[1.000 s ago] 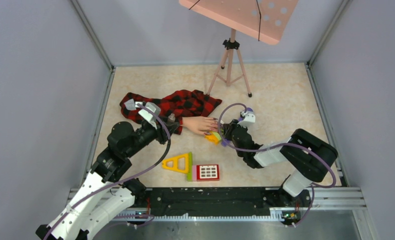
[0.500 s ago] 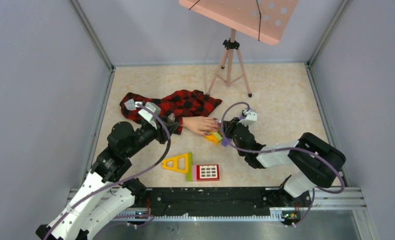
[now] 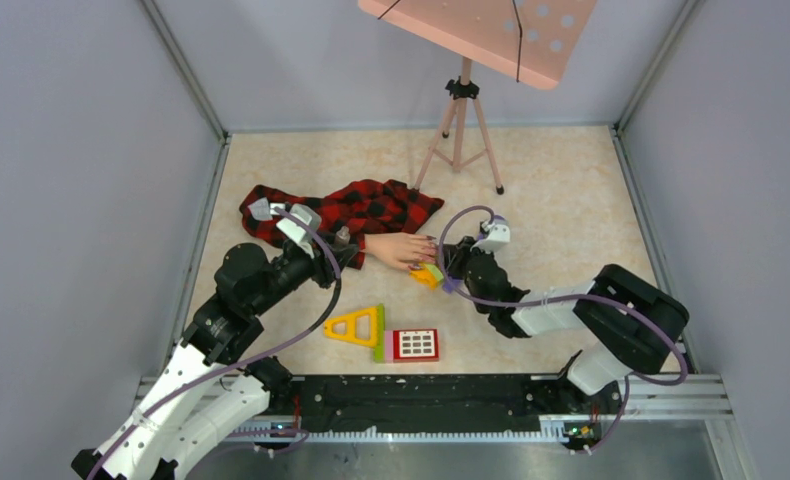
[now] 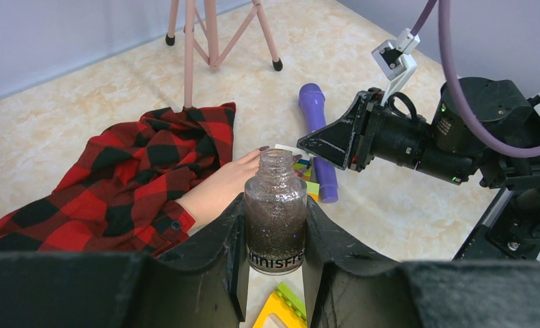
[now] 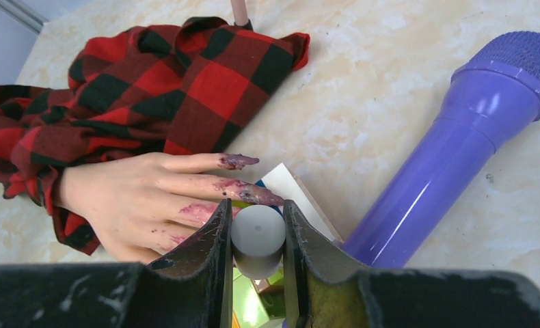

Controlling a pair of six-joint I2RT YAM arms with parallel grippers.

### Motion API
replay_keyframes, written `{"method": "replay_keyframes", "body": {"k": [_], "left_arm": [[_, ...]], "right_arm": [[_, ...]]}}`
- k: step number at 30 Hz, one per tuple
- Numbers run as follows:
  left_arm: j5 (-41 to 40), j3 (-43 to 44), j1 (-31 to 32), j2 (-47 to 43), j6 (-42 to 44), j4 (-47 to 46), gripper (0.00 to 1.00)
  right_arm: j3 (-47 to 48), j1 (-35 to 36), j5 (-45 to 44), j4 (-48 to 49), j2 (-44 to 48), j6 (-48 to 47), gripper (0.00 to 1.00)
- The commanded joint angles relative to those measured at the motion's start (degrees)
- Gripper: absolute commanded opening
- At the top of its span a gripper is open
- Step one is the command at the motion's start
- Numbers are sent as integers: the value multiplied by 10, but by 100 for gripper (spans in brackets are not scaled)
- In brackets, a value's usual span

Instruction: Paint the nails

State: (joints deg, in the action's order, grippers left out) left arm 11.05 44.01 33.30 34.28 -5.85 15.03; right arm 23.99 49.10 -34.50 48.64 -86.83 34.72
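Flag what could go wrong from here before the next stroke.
1. The glitter polish bottle in the left gripper is uncapped; any tilt could spill onto the plaid sleeve near it.
2. Polish already smears the mannequin hand's skin behind the nails; with the brush tip hidden under the grey cap in the right gripper, further strokes may miss too.
3. The purple toy microphone lies close beside the right gripper and could get knocked.

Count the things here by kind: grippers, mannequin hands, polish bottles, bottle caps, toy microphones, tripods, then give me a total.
Grippers: 2, left gripper and right gripper
Mannequin hand: 1
Polish bottle: 1
Bottle cap: 1
Toy microphone: 1
Tripod: 1
Total: 7
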Motion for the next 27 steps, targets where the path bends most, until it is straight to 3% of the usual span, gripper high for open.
{"method": "replay_keyframes", "body": {"k": [1,27], "left_arm": [[-2,2,1,-4,4,-21,0],[-3,2,1,-5,4,-20,0]], "right_arm": [[14,8,8,29,-16,-5,0],[33,7,-3,45,-38,-15,0]]}}
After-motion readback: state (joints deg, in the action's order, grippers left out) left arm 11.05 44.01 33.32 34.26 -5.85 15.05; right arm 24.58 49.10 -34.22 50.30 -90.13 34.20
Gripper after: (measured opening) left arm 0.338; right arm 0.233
